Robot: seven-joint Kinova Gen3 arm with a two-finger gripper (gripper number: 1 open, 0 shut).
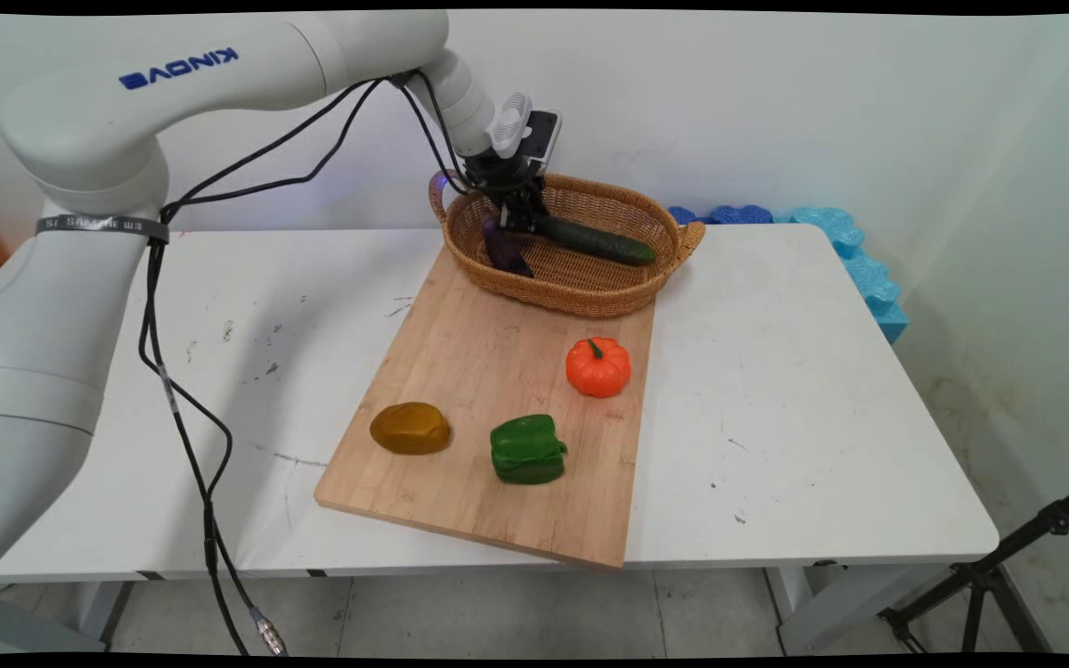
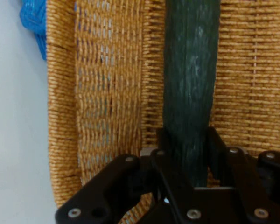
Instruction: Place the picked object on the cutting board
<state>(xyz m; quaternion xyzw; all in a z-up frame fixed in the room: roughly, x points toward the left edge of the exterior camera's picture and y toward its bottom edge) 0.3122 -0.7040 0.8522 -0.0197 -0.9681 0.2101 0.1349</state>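
Potato at left on cutting board, near front edge. Green pepper just right of it; orange pumpkin farther back, toward board's right edge. Wicker basket sits on board's far end. Gripper down inside basket, fingers clenched on one end of cucumber; cucumber lies in basket, pointing right. Purple eggplant in basket's left part, just beside gripper. Blue foam pieces at table's far right.
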